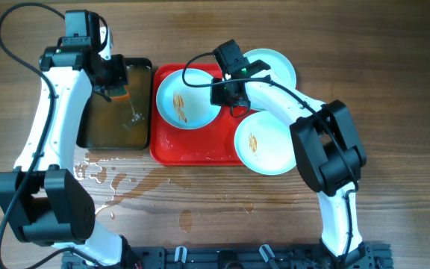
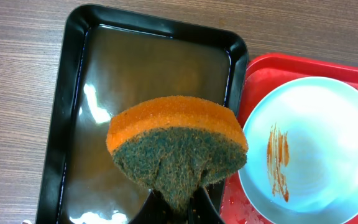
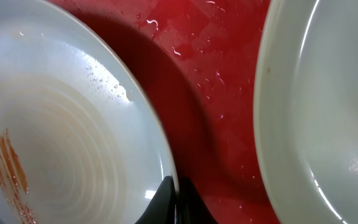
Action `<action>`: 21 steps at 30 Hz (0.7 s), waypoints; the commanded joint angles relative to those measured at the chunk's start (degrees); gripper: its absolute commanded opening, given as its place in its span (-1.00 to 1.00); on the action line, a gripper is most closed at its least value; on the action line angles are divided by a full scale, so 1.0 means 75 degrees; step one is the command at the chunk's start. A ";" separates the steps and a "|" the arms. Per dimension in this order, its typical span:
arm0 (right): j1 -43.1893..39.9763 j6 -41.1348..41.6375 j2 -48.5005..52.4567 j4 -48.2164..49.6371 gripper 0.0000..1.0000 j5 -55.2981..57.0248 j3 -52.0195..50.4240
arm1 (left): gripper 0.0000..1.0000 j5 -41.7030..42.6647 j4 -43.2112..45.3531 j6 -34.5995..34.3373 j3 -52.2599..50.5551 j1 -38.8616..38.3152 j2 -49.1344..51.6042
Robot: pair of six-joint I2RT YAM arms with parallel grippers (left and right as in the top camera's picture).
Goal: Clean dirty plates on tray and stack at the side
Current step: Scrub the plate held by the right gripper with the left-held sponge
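Note:
Three pale plates show in the overhead view. The left plate (image 1: 187, 97) lies on the red tray (image 1: 192, 147) with a brown-orange smear. The back right plate (image 1: 275, 66) lies partly under my right arm. The front right plate (image 1: 269, 143), also smeared, overhangs the tray's right end. My right gripper (image 1: 227, 93) is shut on the left plate's right rim (image 3: 73, 124), with its fingers (image 3: 176, 198) either side of the edge. My left gripper (image 2: 178, 210) is shut on an orange-and-green sponge (image 2: 176, 146) and holds it over the black pan (image 2: 73, 93).
The black pan (image 1: 116, 123) of brownish water sits just left of the tray. Water puddles (image 1: 103, 175) lie on the wooden table in front of the pan and tray. A second plate (image 3: 328, 124) is close on the right of my right gripper.

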 commanded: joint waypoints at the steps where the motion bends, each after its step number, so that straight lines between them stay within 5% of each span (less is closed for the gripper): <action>1: 0.0026 0.0087 0.0332 -0.0020 -0.91 0.0052 0.0050 | -0.92 -0.0125 0.0023 -0.0026 0.0050 -0.0015 0.0003; 9: 0.0026 0.0085 0.0332 -0.0009 -0.91 0.0050 0.0050 | -0.92 0.0358 0.0058 -0.0434 0.0047 -0.0052 0.0251; 14: 0.0026 0.0085 0.0332 0.0026 -0.91 -0.0006 0.0050 | -0.92 0.1309 0.0889 -0.0833 0.0047 -0.1102 0.1530; 21: 0.0026 0.0079 0.0332 0.0020 -0.91 -0.0009 0.0050 | -0.92 0.1207 0.1754 -0.1556 0.0047 -0.1958 0.3139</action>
